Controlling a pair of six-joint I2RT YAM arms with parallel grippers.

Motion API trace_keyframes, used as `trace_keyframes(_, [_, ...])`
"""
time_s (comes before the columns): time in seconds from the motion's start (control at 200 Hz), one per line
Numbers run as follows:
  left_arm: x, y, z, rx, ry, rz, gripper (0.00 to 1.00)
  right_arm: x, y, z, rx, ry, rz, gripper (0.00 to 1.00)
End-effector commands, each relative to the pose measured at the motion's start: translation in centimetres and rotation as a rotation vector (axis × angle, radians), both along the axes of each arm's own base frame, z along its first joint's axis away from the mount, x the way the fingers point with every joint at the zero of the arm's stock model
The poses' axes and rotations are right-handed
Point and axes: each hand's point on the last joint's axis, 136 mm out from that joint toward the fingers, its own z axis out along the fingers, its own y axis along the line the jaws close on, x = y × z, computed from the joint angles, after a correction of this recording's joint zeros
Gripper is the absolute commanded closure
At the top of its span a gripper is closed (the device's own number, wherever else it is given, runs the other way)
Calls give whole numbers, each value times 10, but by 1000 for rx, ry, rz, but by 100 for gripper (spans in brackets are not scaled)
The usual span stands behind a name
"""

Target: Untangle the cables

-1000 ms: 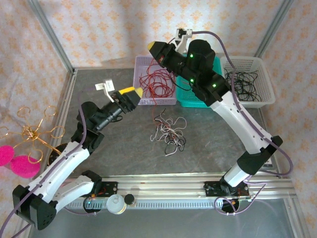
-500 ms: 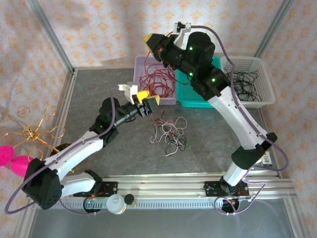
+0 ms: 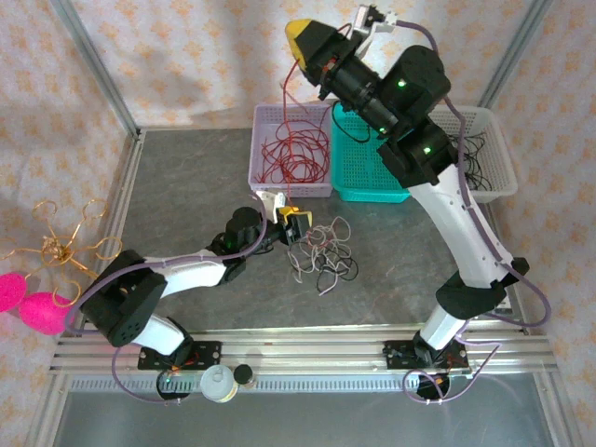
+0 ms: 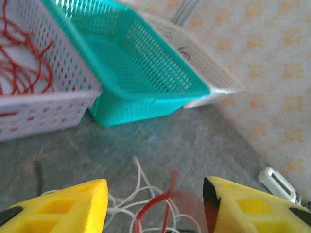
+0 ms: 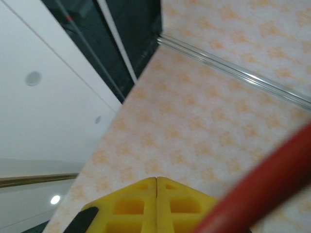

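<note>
The cables (image 3: 321, 251) lie as a loose knot of white, black and red strands on the grey table's middle. My left gripper (image 3: 296, 223) sits low at the knot's left edge. Its yellow jaws (image 4: 155, 194) stand apart, with a red cable (image 4: 155, 206) and white strands (image 4: 138, 179) between them, not pinched. My right gripper (image 3: 303, 37) is raised high above the baskets, its jaws shut (image 5: 156, 180). A thin red cable (image 3: 285, 130) runs taut from it down to the knot. That red cable (image 5: 272, 179) crosses the right wrist view as a blur.
A lilac basket (image 3: 265, 182) holding red cables, an empty teal basket (image 3: 368, 172) and a white basket (image 3: 494, 158) with black cables line the back. A gold wire stand (image 3: 65, 247) and pink pads (image 3: 28, 303) sit outside the left frame.
My left arm has stretched right and down to the knot, its jaws narrowing. The right gripper has risen up and back, drawing the red cable taut.
</note>
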Motion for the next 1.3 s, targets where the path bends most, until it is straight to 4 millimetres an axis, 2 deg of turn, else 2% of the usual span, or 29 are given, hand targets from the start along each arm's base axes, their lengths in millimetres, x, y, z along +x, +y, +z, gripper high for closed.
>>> trace_keyframes(0.0, [6, -5, 13, -105, -44, 24, 45, -32, -29, 53, 133, -142, -8, 100])
trace_keyframes(0.135, [8, -19, -21, -117, 34, 11, 47, -47, -46, 77, 188, -195, -26, 100])
trace_keyframes(0.265, [8, -25, -45, -153, 97, 17, 49, -53, -59, 89, 225, -222, -62, 100])
trace_keyframes(0.44, [4, -16, -75, -116, 160, 63, 54, -64, -82, 106, 286, -268, -120, 100])
trace_keyframes(0.651, [-7, 1, -109, 25, 229, 151, 50, -75, -109, 125, 332, -330, -220, 100])
trace_keyframes(0.856, [-21, 21, -116, 39, 246, 202, 48, -60, -121, 121, 301, -320, -290, 100])
trace_keyframes(0.986, [-28, 25, -116, 35, 252, 201, 48, -39, -120, 112, 275, -287, -305, 100])
trace_keyframes(1.096, [-35, 33, -122, 49, 267, 215, 47, -14, -121, 100, 258, -238, -317, 100])
trace_keyframes(1.186, [-43, 41, -129, 55, 285, 225, 47, 3, -138, 99, 272, -223, -365, 100])
trace_keyframes(1.291, [-53, 49, -133, 56, 298, 234, 47, 12, -159, 101, 299, -217, -406, 100])
